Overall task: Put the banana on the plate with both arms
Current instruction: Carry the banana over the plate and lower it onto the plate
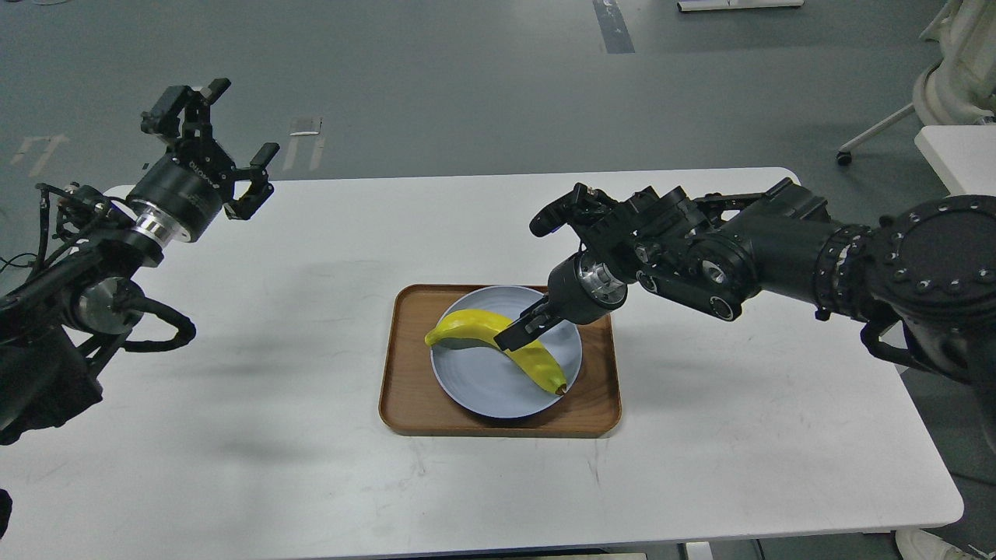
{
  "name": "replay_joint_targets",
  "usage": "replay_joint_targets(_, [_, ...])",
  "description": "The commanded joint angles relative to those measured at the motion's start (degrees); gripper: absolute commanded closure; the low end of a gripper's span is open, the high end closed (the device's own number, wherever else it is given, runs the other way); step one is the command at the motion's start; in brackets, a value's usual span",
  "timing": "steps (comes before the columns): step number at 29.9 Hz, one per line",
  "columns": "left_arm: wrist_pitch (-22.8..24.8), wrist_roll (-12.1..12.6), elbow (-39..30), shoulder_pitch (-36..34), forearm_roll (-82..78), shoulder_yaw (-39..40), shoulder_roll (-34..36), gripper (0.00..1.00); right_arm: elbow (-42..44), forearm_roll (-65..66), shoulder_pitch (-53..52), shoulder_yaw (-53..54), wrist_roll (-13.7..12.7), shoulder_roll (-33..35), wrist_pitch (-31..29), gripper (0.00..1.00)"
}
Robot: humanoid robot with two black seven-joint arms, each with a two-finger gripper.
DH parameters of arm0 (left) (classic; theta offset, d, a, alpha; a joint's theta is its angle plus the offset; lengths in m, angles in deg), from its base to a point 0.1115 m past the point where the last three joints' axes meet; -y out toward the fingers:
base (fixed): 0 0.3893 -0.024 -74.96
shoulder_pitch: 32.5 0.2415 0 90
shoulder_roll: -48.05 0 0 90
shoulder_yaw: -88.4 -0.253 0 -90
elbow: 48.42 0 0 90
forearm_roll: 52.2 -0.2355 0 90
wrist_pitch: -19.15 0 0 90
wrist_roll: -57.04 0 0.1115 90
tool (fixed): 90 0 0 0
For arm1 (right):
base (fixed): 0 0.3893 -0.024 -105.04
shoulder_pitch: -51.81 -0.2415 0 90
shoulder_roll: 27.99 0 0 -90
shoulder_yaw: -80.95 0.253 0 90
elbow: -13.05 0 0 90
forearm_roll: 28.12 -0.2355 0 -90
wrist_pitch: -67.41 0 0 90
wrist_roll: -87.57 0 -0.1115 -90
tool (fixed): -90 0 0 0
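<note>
- The banana (498,342) is lying on the plate (475,389), its curved body arching across the plate from the far left down to the near right, with its dark brown tip pointing at the near right rim.
- The plate is sitting inside a brown wooden tray (408,404), filling most of the tray's width.
- The tray is resting near the middle of our white table (311,482).
- Our right gripper (520,330) is reaching down from the right onto the middle of the banana, and its dark fingers (523,320) are lying against the fruit; we cannot tell whether they are clamping it or just touching it.
- Our right arm (778,241) is stretching in from the right edge, bent above the table's far right part.
- Our left gripper (226,136) is hovering high over the far left corner of the table, well apart from the tray, and its fingers (264,155) are spreading wide with nothing between them.
- Our left arm (93,257) is coming in from the left edge, with black cables looping beside it.
- Beyond the table, grey floor (467,93) is showing, with the white wheeled base of a chair (879,132) at the far right.
</note>
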Motion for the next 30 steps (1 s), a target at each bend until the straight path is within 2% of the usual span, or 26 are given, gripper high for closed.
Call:
replay_joint_targets(1, [0.0,0.0,0.0,-0.04,0.0,-0.01,0.0,0.02,0.8,-4.77,-0.43,0.91,0.0,1.9,0.0,0.01])
replay_joint_targets(8, [0.0,0.0,0.0,0.13,0.0,0.08,0.18,0.02,1.42,-23.67,0.8,16.54,0.0,13.15,3.04,0.0])
replay_joint_targets(13, [0.0,0.0,-0.62,0.22,0.0,2.36,-0.18,0.02,1.42,-35.97,9.39,30.32,0.0,19.57,3.39,0.0])
replay_joint_targets(16, [0.0,0.0,-0.62,0.22,0.0,3.16,-0.26,0.02,1.42,-40.81,16.24,40.69,0.0,20.8,3.39,0.0])
replay_joint_targets(22, [0.0,0.0,-0.62,0.57,0.0,4.3,-0.09,0.02,1.51,-46.71,25.13,52.75,0.0,20.98,3.48,0.0])
replay_joint_targets(28, [0.0,0.0,-0.62,1.1,1.75,4.39,-0.35,0.02,1.6,-48.56,27.96,55.05,0.0,21.07,3.48,0.0])
replay_joint_targets(30, [0.0,0.67,-0.62,1.27,3.5,4.39,-0.96,0.02,1.6,-48.56,28.57,55.49,0.0,21.07,3.39,0.0])
